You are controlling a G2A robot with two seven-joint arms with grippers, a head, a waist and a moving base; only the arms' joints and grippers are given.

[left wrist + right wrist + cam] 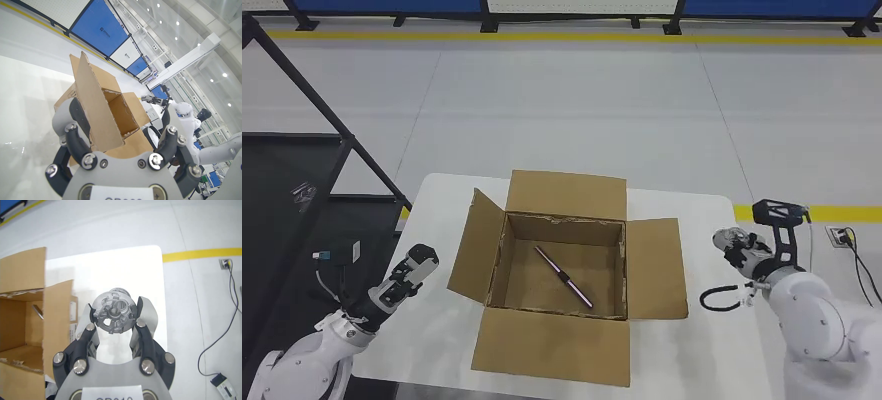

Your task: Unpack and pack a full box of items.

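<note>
Wide-spread and holding nothing, the left jaws hover at the left edge of the white tabletop (682,350), just beside the left flap of the cardboard box (552,345). That box sits in the middle of the tabletop with all four flaps folded outward. On its floor a slim dark rod (563,276) lies diagonally. Right of the box, past its right flap, the right jaws are closed on a grey metal part (113,313). It is a round casting with raised teeth around a central hub and holes through its face. The part is held above bare tabletop, apart from the box.
</note>
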